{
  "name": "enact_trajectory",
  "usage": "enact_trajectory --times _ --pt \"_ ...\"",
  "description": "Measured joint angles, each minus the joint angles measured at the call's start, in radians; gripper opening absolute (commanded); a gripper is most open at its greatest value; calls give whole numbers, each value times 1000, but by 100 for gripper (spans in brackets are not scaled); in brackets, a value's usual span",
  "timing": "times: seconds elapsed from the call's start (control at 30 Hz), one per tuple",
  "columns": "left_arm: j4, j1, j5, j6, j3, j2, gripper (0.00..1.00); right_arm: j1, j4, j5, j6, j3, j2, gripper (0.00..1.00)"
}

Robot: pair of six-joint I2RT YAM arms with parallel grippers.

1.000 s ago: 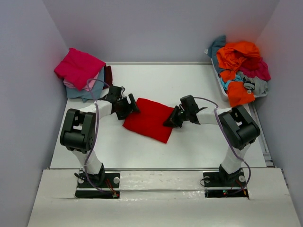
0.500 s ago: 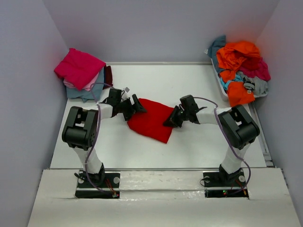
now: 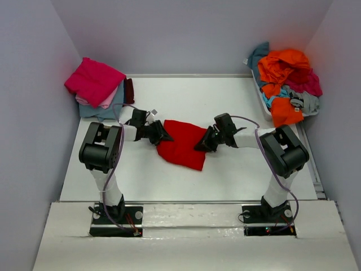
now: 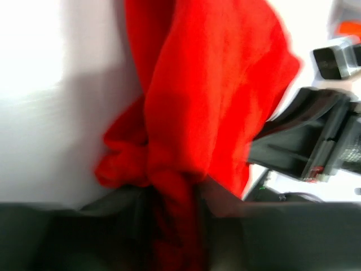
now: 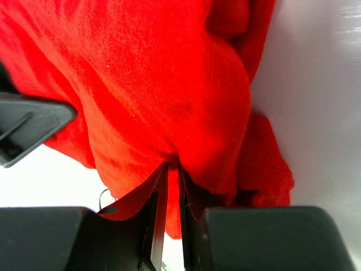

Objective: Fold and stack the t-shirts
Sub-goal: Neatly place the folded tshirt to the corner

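Our left end effector (image 3: 159, 134) and right end effector (image 3: 203, 144) clench the red t-shirt's (image 3: 181, 145) opposite edges. Open bench (image 3: 225, 175) surrounds it.

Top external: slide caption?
The left gripper and right gripper pinch opposite ends of the red t-shirt; folded stack far left, unfolded pile far right.

i see a plain bright red t-shirt (image 3: 181, 144), white bench (image 3: 225, 180), my black fingers (image 5: 67, 237), magenta-topped folded stack (image 3: 93, 79), mostly orange heap (image 3: 285, 65)

We see a bright red t-shirt (image 3: 181, 145) lying bunched and creased in the middle, a folded stack (image 3: 96, 84) at far left and a crumpled heap (image 3: 287, 79) at far right.
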Motion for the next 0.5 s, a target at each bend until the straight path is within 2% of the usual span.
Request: enact_trajectory --times 0.13,0.23,0.3,0.33,0.4,0.5 --pt "-9 -1 19 -11 -3 19 7 -3 0 -2 0 0 0 20" --pt "-13 0 19 -11 -3 19 6 -4 0 -3 0 0 0 21" --pt "-13 0 19 -11 -2 19 5 -4 -1 -3 -4 0 0 25" --pt "-14 0 19 -11 -2 19 6 -4 -1 -3 -6 0 0 28" --pt "-22 -1 14 -8 2 18 6 -4 -5 2 -20 0 -7 47" --pt "-50 -4 -5 2 12 9 6 -4 -60 50 -50 -1 -67 61"
